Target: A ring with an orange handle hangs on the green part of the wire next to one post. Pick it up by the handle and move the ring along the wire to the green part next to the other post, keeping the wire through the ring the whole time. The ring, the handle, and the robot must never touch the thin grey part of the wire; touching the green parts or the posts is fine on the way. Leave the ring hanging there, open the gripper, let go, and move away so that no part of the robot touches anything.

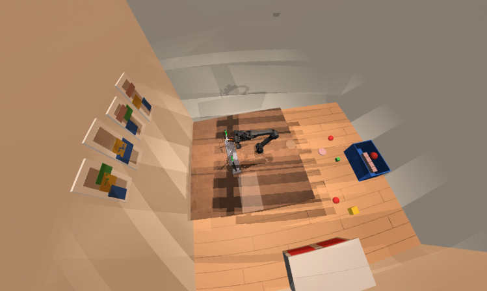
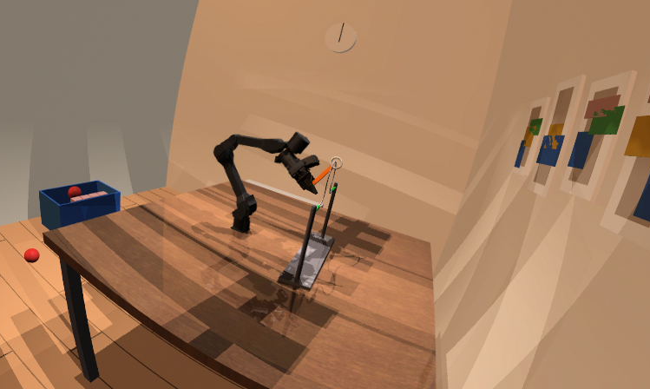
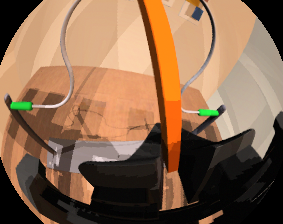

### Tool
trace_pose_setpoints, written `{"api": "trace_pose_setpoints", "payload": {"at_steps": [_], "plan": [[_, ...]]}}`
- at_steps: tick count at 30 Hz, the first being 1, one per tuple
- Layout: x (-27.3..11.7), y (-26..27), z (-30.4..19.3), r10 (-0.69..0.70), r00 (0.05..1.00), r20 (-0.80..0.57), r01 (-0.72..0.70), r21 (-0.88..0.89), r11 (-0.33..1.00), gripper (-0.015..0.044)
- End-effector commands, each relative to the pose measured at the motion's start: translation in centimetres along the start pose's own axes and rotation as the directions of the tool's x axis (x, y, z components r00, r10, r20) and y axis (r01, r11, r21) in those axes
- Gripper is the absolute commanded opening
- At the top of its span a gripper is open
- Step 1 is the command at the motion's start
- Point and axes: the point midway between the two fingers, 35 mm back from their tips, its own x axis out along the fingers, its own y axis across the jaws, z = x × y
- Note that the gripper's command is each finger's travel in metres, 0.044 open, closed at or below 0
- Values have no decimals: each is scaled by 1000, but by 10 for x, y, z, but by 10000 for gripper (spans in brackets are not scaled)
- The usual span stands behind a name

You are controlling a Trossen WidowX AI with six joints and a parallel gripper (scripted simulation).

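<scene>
My gripper (image 2: 312, 186) (image 3: 162, 125) is shut on the orange handle (image 1: 231, 139) (image 2: 321, 175) (image 3: 164, 65). The handle slants up from the fingers to the pale ring (image 2: 336, 156). The ring is around the top of the thin grey wire (image 2: 324, 194) (image 3: 62, 42), high above both posts; whether they touch is too small to tell. The ring is outside the wrist view. One green part (image 2: 317, 207) (image 3: 21, 106) is beside the nearer post (image 2: 305, 246) of the exterior view. The other green part (image 2: 333, 188) (image 3: 208, 113) is beside the farther post (image 2: 329, 212).
The posts stand on a grey base (image 2: 312, 258) (image 3: 104, 150) on the wooden table (image 2: 196, 270). The arm reaches in from one side, above the table. A blue bin (image 1: 354, 166) (image 2: 51, 214), red balls (image 1: 335, 200) (image 2: 31, 254) and a yellow block (image 1: 353, 210) are away from the stand.
</scene>
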Motion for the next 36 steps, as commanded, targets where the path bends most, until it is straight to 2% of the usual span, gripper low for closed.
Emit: {"api": "trace_pose_setpoints", "payload": {"at_steps": [1,18,36], "plan": [[-2,-3,1,-34,999,15,34,-45,998,-150],[-1,-16,3,-174,982,70,186,-260,947,-150],[-3,-28,8,-300,941,157,339,-463,819,-150]]}}
